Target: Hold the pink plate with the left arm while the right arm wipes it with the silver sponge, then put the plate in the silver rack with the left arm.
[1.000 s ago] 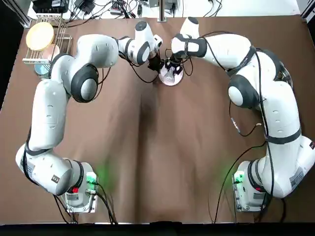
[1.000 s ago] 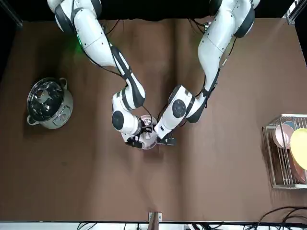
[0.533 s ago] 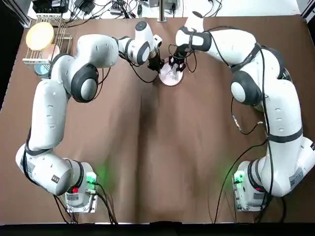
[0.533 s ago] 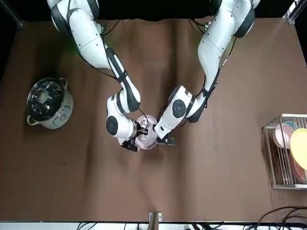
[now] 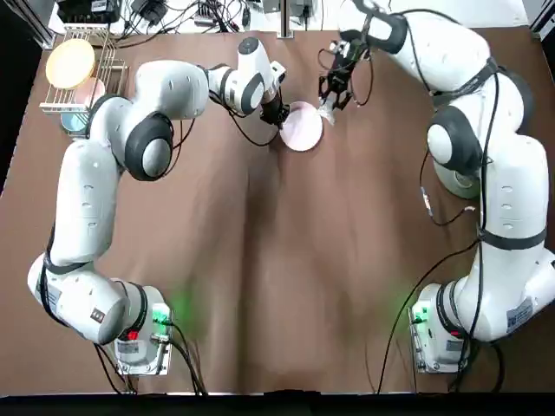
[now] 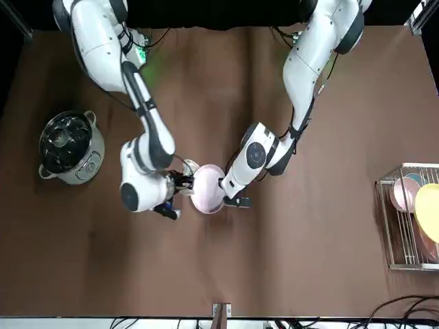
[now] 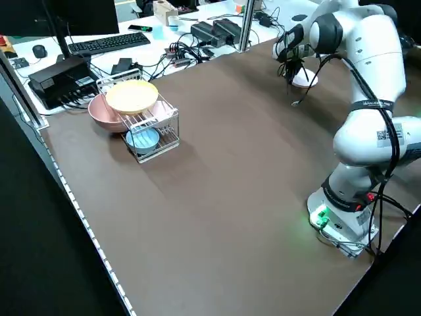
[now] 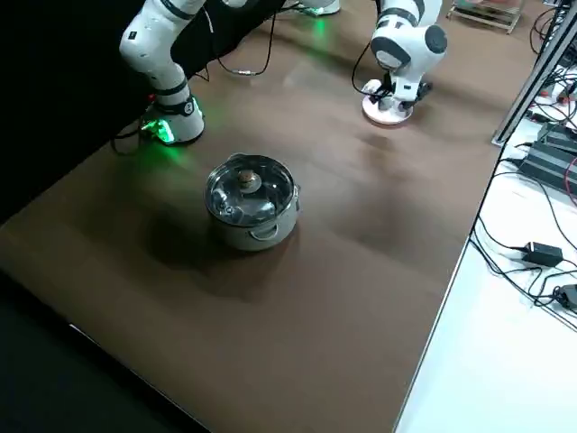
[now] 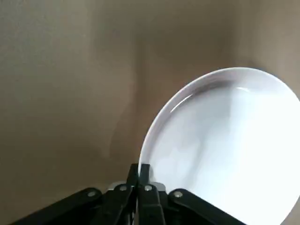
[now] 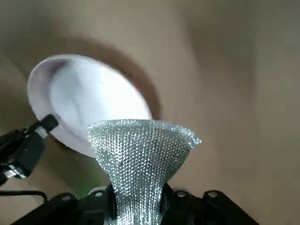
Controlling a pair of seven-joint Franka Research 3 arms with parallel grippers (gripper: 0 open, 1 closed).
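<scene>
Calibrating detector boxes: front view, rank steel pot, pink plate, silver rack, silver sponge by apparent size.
1. Silver rack, though the picture's edge cuts it off
2. Steel pot, across the table from the rack
3. Pink plate
4. Silver sponge, mostly hidden in the right gripper

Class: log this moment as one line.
left pincer: shut on plate rim | right pincer: shut on sponge, beside plate | rack: plate not in

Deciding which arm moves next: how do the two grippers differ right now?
The left gripper pinches the pink plate at its rim; the right gripper grips the silver sponge. The left sits at the plate; the right is off it, beside it. Both are shut.
</scene>
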